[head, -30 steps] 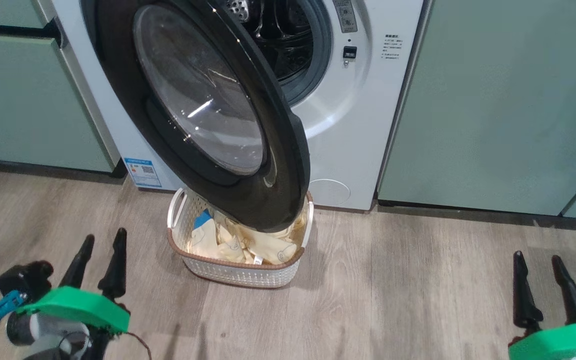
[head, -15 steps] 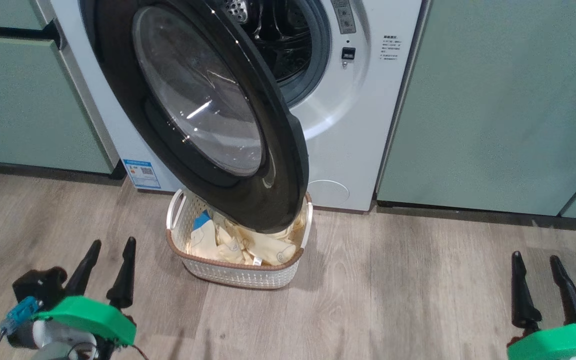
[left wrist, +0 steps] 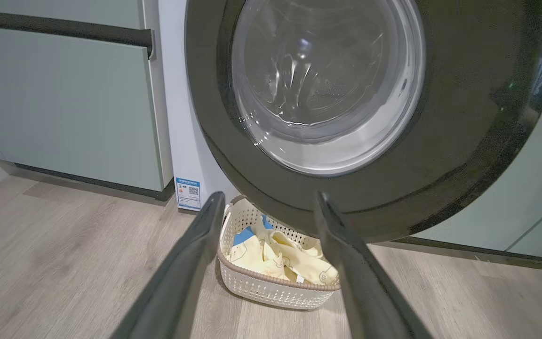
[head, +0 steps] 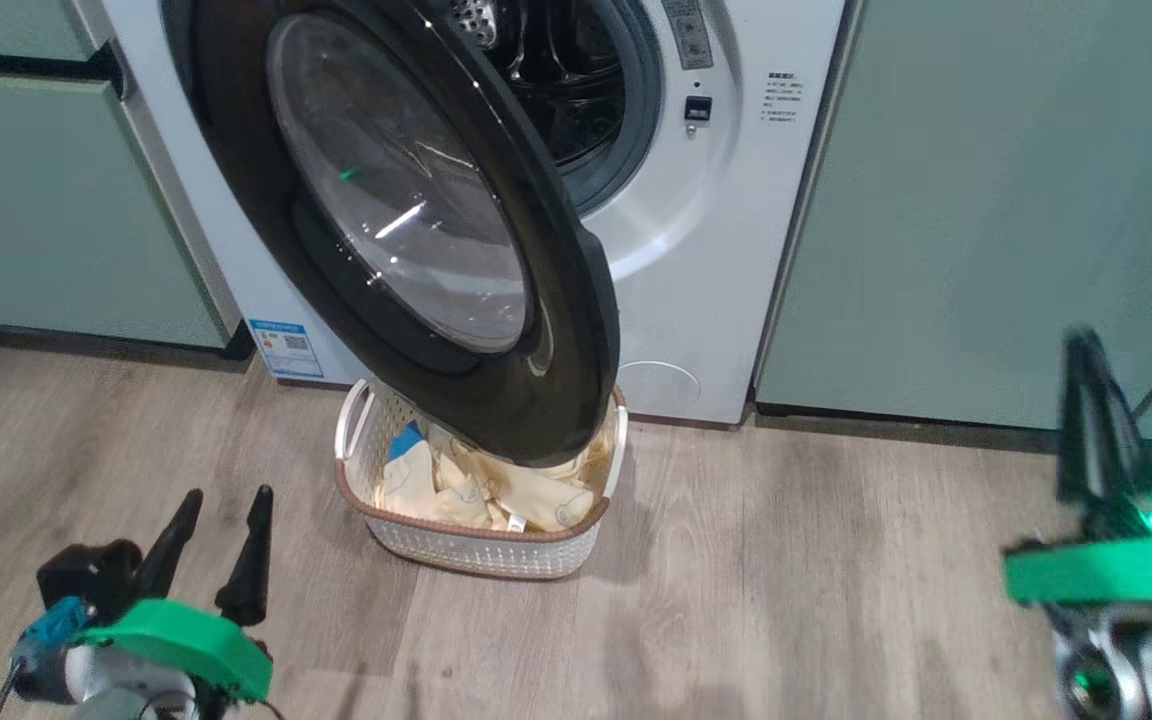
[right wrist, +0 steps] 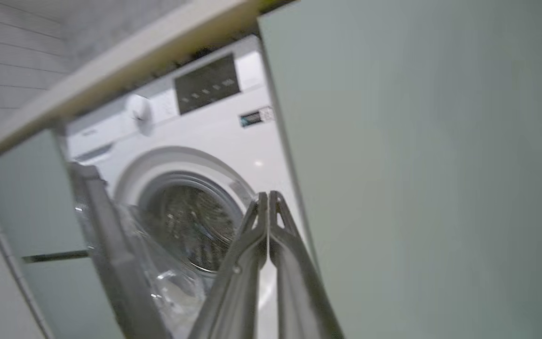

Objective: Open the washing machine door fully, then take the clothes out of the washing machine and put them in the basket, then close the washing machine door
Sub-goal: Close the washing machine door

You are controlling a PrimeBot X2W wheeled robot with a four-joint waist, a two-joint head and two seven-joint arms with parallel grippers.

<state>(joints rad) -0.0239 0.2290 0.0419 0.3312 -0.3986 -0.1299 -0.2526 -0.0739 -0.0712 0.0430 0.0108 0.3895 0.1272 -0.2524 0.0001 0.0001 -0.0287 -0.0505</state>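
Clothes [head: 536, 500] heaped in the basket [head: 476, 555] on the floor [head: 786, 600], just before the washing machine [head: 696, 260] and under the lower edge of the washing machine door [head: 396, 200], swung open. Left jaws spread wide, fingers [head: 251, 550] in the air short of the basket, touching nothing. Right jaws pressed together, empty, with fingers [head: 1096, 430] blurred before the green cabinet panel [head: 986, 200].

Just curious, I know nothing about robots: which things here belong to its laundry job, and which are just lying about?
Job: washing machine, washing machine door, clothes, basket.
Just there: green cabinet panels, wooden floor.
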